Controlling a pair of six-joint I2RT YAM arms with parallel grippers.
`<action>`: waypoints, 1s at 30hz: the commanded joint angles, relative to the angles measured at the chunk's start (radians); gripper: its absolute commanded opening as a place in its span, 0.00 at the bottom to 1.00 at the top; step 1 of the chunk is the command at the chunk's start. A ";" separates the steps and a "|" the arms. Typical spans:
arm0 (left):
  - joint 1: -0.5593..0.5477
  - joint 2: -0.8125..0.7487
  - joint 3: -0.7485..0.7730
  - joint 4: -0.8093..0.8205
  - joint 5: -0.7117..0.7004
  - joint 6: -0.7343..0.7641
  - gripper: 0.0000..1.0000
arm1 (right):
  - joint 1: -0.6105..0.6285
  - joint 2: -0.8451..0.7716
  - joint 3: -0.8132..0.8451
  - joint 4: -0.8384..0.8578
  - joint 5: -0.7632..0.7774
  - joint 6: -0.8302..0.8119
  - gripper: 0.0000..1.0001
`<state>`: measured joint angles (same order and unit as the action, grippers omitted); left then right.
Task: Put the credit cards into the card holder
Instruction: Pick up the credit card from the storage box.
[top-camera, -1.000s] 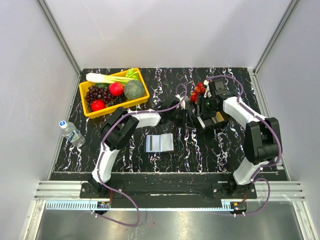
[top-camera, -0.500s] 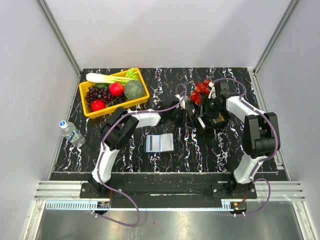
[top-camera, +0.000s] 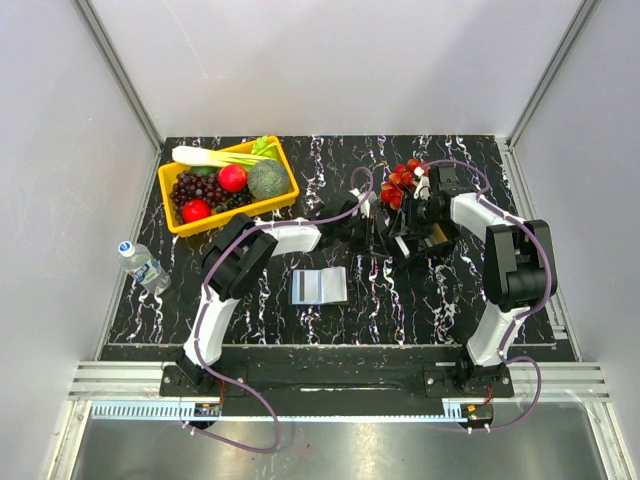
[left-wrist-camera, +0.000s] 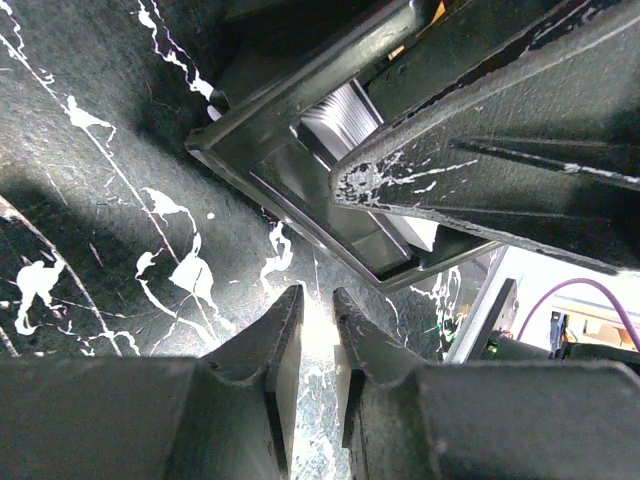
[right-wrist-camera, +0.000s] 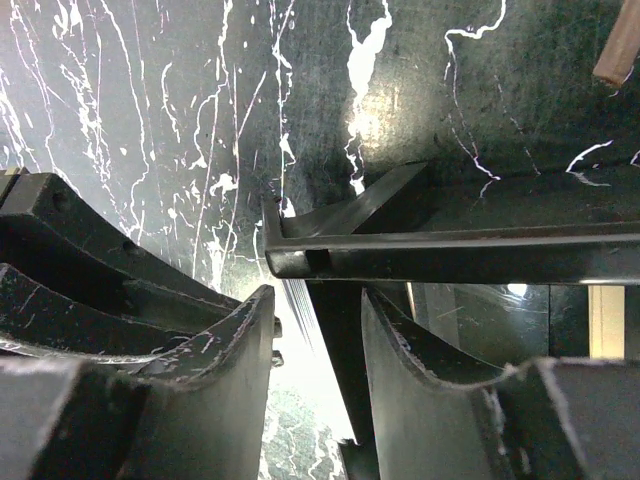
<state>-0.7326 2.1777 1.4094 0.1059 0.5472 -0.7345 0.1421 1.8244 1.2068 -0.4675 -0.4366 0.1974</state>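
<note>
Your left jaws (left-wrist-camera: 318, 305) stand only a narrow slit apart, and nothing shows between their tips. Through the slit you see just the glare off the desk (left-wrist-camera: 110, 250). Right ahead of those tips is a corner of the black tray (left-wrist-camera: 235, 150), close but not pinched. A dark finger of the other arm crosses over the tray in the left wrist view. Your right jaws (right-wrist-camera: 318, 300) are spread, with 1 finger on each side of the tray's end wall near its corner. You cannot tell from the pictures whether either finger touches that wall. From above, the 2 pairs of jaws sit near each other at the same end of the tray, left jaws outside it. The tan cards (top-camera: 440, 237) lie in the tray, just past the right jaws on the side away from the left jaws. The card holder (top-camera: 318, 286) lies open on the desk with its pale inside up. It is well apart from both pairs of jaws, toward the arm bases from the left jaws. A bunch of red fruit (top-camera: 400, 178) lies just beyond the right jaws, on the far side.
</note>
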 joint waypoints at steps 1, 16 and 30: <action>0.007 -0.021 0.037 0.032 0.025 0.000 0.22 | -0.003 -0.028 0.004 0.024 -0.053 0.008 0.45; 0.007 -0.004 0.062 0.026 0.033 -0.005 0.22 | -0.003 -0.059 0.004 0.023 -0.090 0.023 0.42; 0.009 -0.001 0.056 0.038 0.034 -0.014 0.22 | -0.006 -0.060 0.005 0.007 -0.096 0.019 0.24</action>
<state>-0.7300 2.1777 1.4342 0.1001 0.5545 -0.7361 0.1410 1.8004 1.2068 -0.4675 -0.4992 0.2192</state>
